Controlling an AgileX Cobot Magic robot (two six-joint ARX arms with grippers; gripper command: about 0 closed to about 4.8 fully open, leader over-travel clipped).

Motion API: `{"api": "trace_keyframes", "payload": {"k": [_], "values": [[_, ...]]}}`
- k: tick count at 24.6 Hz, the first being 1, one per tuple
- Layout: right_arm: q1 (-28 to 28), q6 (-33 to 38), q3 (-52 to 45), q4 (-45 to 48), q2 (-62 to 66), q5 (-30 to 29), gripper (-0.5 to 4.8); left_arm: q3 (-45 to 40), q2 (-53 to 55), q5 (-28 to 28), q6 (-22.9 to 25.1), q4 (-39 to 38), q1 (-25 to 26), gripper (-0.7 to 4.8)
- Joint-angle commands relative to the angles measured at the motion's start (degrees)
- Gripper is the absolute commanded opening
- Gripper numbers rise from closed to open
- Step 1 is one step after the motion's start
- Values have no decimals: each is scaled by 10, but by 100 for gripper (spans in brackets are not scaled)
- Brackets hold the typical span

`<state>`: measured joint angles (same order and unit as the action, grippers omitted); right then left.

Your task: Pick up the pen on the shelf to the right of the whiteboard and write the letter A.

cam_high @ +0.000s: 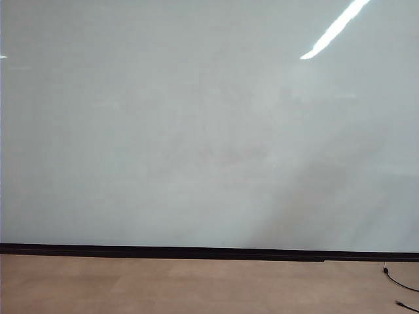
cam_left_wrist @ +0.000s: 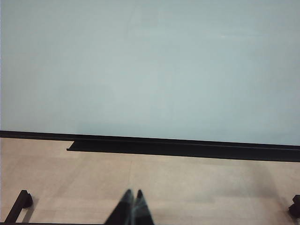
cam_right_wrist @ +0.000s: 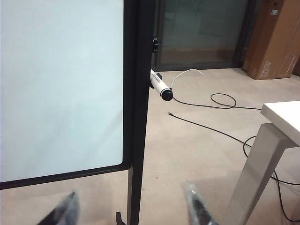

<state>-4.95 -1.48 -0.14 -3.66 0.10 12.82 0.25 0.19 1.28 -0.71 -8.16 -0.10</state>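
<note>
Jaws first, operator: on your left gripper (cam_left_wrist: 132,206) they stand closed, the two dark tips pressed together with nothing between them; on your right gripper (cam_right_wrist: 133,211) they stand apart, one blurred finger on each side of the board's post, holding nothing.

Exterior view: the whiteboard (cam_high: 196,131) fills nearly the whole picture, glossy and pale, with a bright streak of reflected light (cam_high: 334,29) near its upper right corner. No written mark can be made out on it. A black strip (cam_high: 196,251) runs along its lower edge, and below that lies the tan floor (cam_high: 163,284). A thin black cable (cam_high: 399,284) trails on the floor under the board's right end. Neither arm shows in this view.

Left wrist view: your left gripper points nearly level toward the board, high above the floor, well short of the whiteboard (cam_left_wrist: 150,70). A black tray (cam_left_wrist: 187,149) runs under the board's lower edge.

Right wrist view: you are looking past the right edge of the whiteboard (cam_right_wrist: 61,84), bounded by its black frame post (cam_right_wrist: 139,93). The pen (cam_right_wrist: 160,86) sticks out just beyond that post, white barrel with dark print, dark end toward the camera; its support is hidden behind the post. Your right gripper is well apart from the pen, lower down the post. Beyond the board, black cables (cam_right_wrist: 220,101) lie on the floor, a white worktop (cam_right_wrist: 283,117) stands at the side, and a brown carton (cam_right_wrist: 276,37) stands farther back.
</note>
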Motion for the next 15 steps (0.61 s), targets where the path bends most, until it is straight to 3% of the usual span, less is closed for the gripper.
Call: {"api": "trace_keyframes", "payload": {"k": [1,4,6,15], "values": [[0,14,3,23,0,1,288,1,0,0,3,5,0,-5],[0,14,3,38,0,14,312,1,0,0,3,5,0,-5],[0,20,7,38,0,28,467,1,0,0,2,5,0,-5],[-1,36,59,20,38,82,479,1,0,0,2,5,0,-4]]}}
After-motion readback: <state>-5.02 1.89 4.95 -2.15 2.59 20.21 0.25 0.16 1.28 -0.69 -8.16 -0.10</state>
